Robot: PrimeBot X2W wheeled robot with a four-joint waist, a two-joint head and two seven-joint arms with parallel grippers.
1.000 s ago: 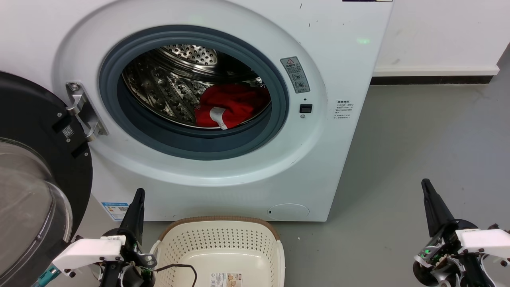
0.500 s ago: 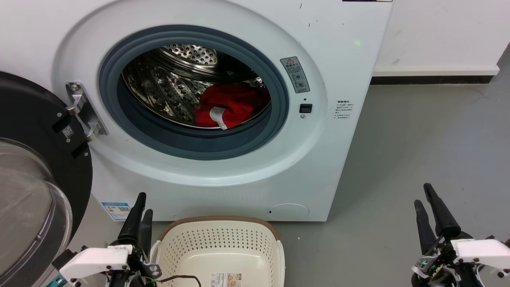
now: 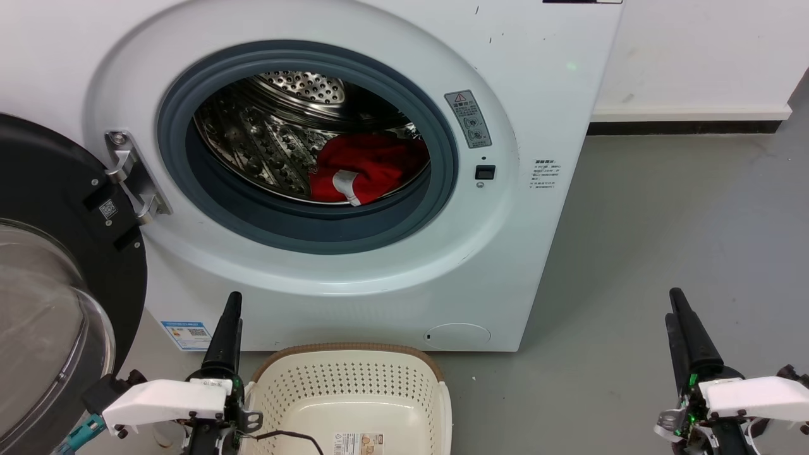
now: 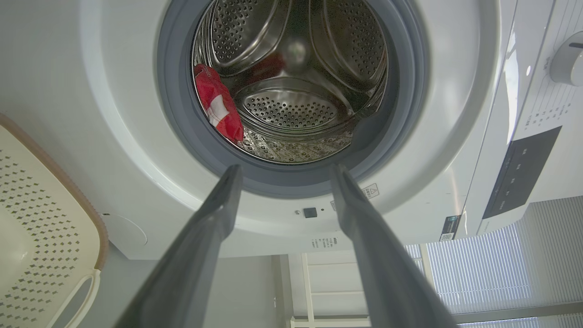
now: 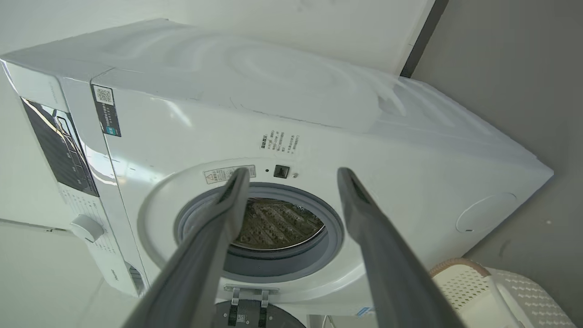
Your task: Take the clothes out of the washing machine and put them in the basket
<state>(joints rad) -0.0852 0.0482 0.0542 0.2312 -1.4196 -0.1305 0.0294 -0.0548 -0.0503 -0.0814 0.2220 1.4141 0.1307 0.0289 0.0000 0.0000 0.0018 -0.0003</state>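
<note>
The washing machine (image 3: pixel 505 208) stands in front of me with its door swung open. The clothes (image 3: pixel 363 167), a red garment with a white patch, lie at the lower right of the steel drum, and they show red in the left wrist view (image 4: pixel 218 107) at the drum's left. The cream basket (image 3: pixel 347 392) sits on the floor below the opening. My left gripper (image 3: pixel 232 302) is open and empty, just left of the basket and pointing at the machine (image 4: pixel 114 114). My right gripper (image 3: pixel 674 306) is open and empty over the floor, right of the machine (image 5: pixel 319 114).
The black-rimmed glass door (image 3: pixel 57 253) hangs open at the left, close to my left arm. Grey floor (image 3: pixel 663 208) runs along the machine's right side up to a white wall with a dark skirting. The basket's rim also shows in both wrist views (image 4: pixel 98 218) (image 5: pixel 455 264).
My left gripper has shifted slightly right, nearer the basket's corner. My right gripper dipped, then rose back, with its wrist turned a little. The clothes have not moved.
</note>
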